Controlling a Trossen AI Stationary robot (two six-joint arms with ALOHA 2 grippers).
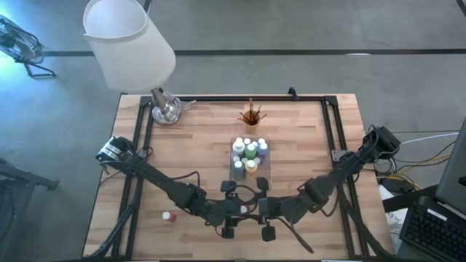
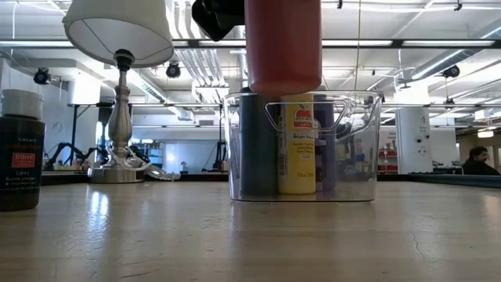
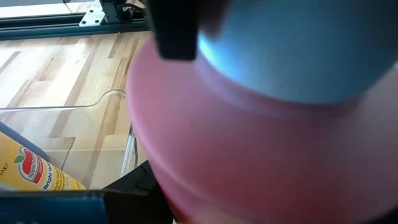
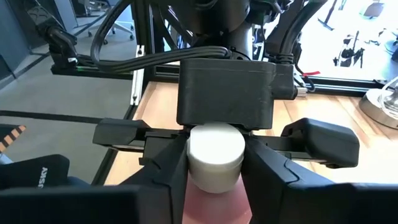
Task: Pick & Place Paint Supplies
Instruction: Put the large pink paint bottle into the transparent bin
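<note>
A pink-red paint bottle with a white cap hangs upright in the air between my two grippers, over the table's near edge and in front of the clear tray. In the low view its body hangs well above the tabletop. My right gripper is shut on it. My left gripper faces it from the table's left and is part open, fingers to either side of the pink body. Several bottles, among them a yellow one, stand in the tray. Brushes stand in the orange cup. My right gripper pinches the bottle between its two fingers at the white cap. The fingers come in level from the table's right. The bottle is lifted clear and hangs upright below the hold.
One more bottle with a white cap stands alone near the table's near left corner, dark and close in the low view. A table lamp stands at the far left corner. A black frame rail runs along the table's edges.
</note>
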